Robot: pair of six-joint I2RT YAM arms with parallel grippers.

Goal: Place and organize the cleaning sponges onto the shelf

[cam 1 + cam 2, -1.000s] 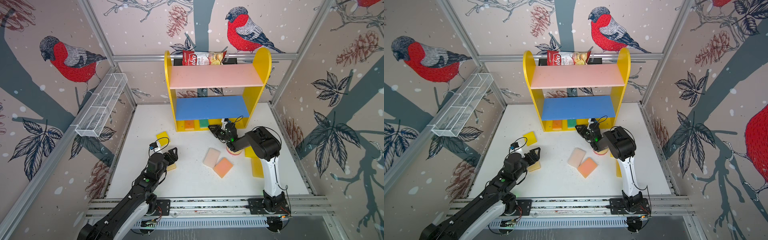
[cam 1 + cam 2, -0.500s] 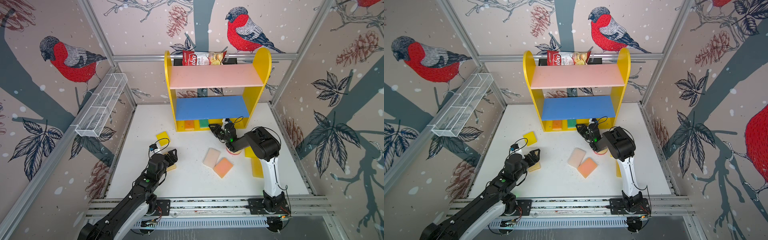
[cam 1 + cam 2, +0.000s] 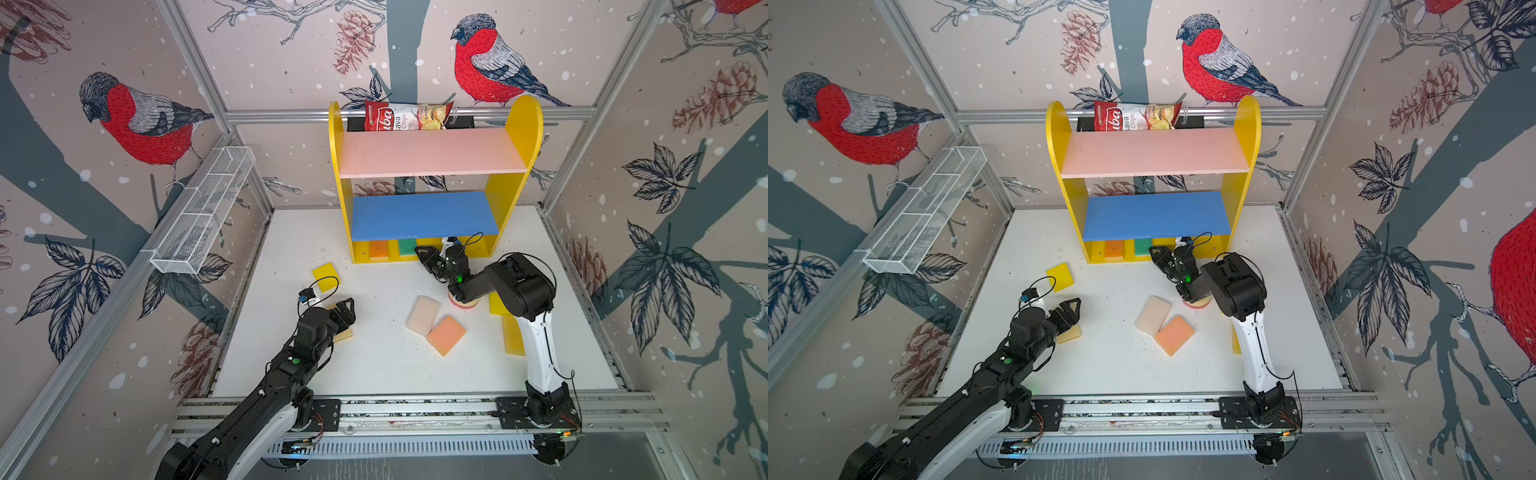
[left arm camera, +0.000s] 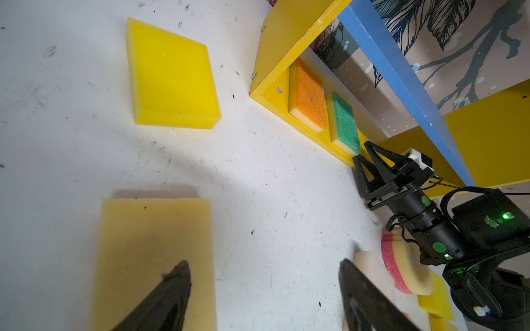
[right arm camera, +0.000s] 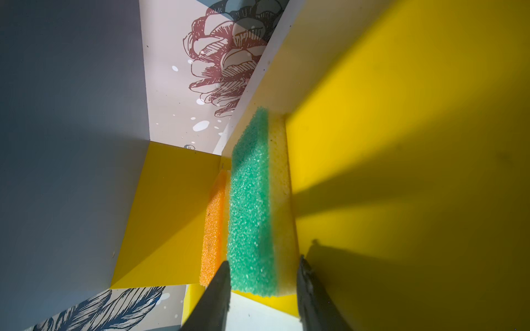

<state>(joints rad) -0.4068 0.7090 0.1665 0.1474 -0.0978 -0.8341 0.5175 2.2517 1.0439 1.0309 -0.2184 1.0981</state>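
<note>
The right claw (image 5: 263,261) reaches under the blue board (image 3: 424,216) into the bottom tier of the shelf (image 3: 515,137). Its jaws are parted a little wider than the green sponge (image 5: 251,206) and straddle that sponge's near end. No squeeze shows, so I judge the sponge loose rather than pinched. It lies flat on the yellow base, scourer side up, just beside the orange sponge (image 5: 213,229), which sits nearer the shelf's end. Set long edge to long edge, the two leave the rest of the tier free for more. The low, level reach probably follows from the little headroom under the blue board.

The left claw (image 4: 264,260) hangs spread wide and empty above the surface (image 3: 374,374). One finger is over the pale sponge (image 4: 155,243) and the other is off its edge, so it isn't centred for a pick. A yellow sponge (image 4: 172,74) lies near the shelf's corner. A cream sponge (image 3: 423,314) and a salmon sponge (image 3: 446,334) touch mid-surface. A round sponge (image 4: 401,266) is partly hidden under the right arm, with further yellow sponges (image 3: 513,340) beside it, all yet to be shelved.
</note>
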